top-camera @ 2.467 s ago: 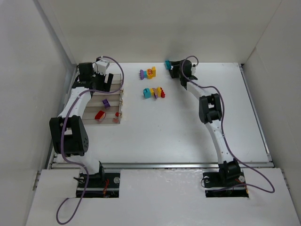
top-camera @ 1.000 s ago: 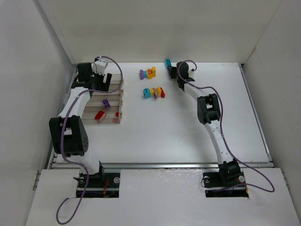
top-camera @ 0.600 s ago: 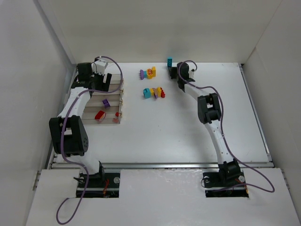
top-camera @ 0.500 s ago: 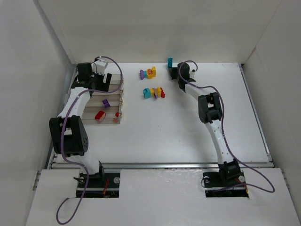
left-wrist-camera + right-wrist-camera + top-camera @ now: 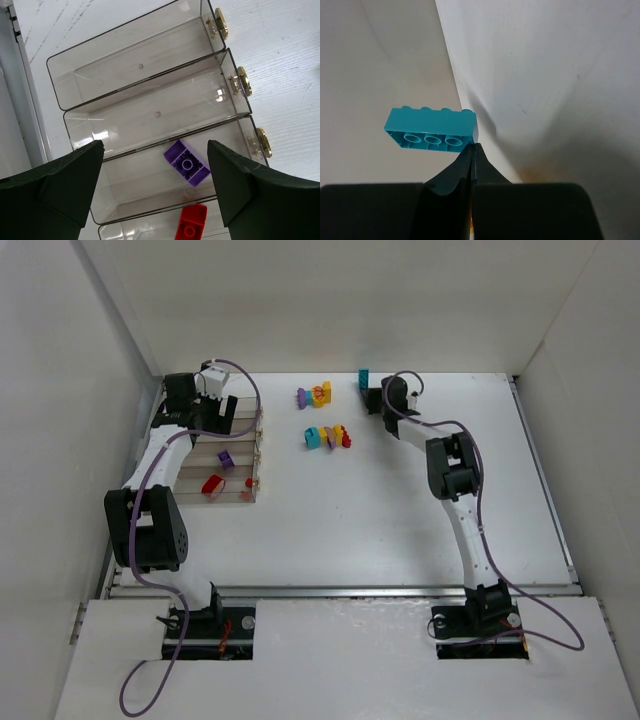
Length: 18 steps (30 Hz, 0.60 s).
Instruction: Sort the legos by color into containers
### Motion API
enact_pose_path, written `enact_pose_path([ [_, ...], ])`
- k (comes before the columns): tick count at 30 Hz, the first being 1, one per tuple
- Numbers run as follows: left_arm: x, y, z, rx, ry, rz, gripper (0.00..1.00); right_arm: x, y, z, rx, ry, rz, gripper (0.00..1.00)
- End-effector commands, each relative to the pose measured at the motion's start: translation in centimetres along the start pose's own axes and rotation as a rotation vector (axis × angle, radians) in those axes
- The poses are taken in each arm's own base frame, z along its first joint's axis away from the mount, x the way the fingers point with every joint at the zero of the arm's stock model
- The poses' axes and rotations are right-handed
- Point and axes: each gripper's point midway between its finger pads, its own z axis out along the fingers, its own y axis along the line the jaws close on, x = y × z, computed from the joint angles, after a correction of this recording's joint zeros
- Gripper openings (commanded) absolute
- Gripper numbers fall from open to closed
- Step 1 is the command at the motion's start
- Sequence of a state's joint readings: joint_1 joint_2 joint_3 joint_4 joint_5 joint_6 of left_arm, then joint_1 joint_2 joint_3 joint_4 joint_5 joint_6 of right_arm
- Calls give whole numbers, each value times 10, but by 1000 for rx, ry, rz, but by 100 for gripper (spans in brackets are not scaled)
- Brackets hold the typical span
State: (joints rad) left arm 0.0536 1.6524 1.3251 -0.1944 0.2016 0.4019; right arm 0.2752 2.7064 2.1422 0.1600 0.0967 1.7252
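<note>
Now your right gripper (image 5: 472, 150) has shifted the teal brick (image 5: 430, 131) slightly rightward along the far edge of the table (image 5: 400, 530) and turned it. A couple of seconds ago the brick sat tilted in the overhead view; it now stands on end near the middle of that far edge and seems to hang clear of the surface. The fingertips are pinched together on one lower corner of the brick only, so I judge the hold a slim one that a quick swing could break. That drift goes away from the containers (image 5: 125, 60), which sit by the far left corner, so the carry across has not really begun. The loose legos (image 5: 328, 436) lie between you and the bins, near the far edge. Your left gripper (image 5: 155, 167) has not moved: it hangs over the containers with its jaws spread wide and nothing in them. A purple brick (image 5: 186, 163) lies in the third bin from the far edge and a red brick (image 5: 191, 227) in the fourth. The two bins nearest the far edge show bare, so teal likely belongs in one of them, and the left arm may need to clear off first.
</note>
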Motion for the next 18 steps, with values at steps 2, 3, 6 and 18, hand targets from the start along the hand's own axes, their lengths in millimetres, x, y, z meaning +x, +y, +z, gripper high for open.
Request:
enact_pose_path([
  [2,-21,3,-16,-10,-66,-5,82,2,-10,-17,59,43,-14,0],
  [3,-25,2,-19,-3,-78,-3,82,-1,3,-25,42,48,-70,0],
  [6,-28,1,-19,3,-89,-1,82,5,13,-42,24,79,-232,0],
  [18,-40,-38,-33,188,-153,84,82,22,54,-101,-90,190,-675,0],
])
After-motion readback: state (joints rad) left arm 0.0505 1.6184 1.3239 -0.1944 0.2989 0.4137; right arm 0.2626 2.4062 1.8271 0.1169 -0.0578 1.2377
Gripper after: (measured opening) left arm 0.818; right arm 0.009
